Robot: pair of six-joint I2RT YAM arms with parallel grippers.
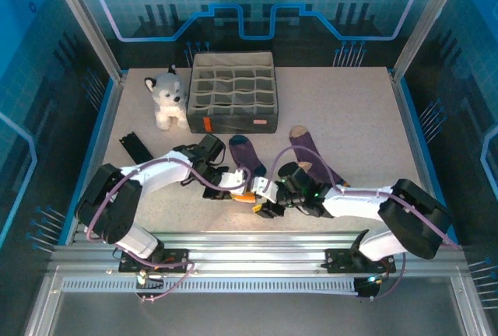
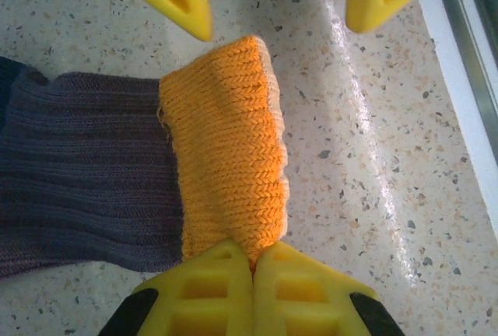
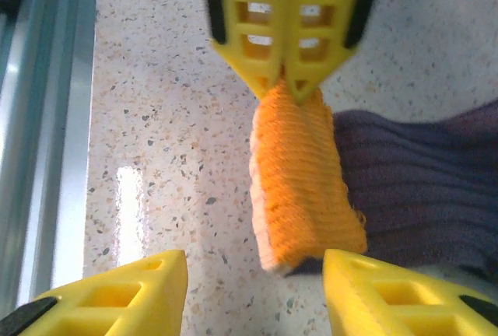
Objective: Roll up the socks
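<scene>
Bench, with one box and one husky near its far edge. Two socks lie mid-bench: the tan-toed purple sock rightward, and the navy sock, long axis far-to-near, its cuff toward the near edge. Left tool is clamped on one cuff side. Right tool gapes around the opposite side, equally near.

The left arm and right arm bend inward, wrists low, meeting head-on. The left pincer is clamped tight on the orange cuff; the right pincer faces it, jaws apart.
</scene>
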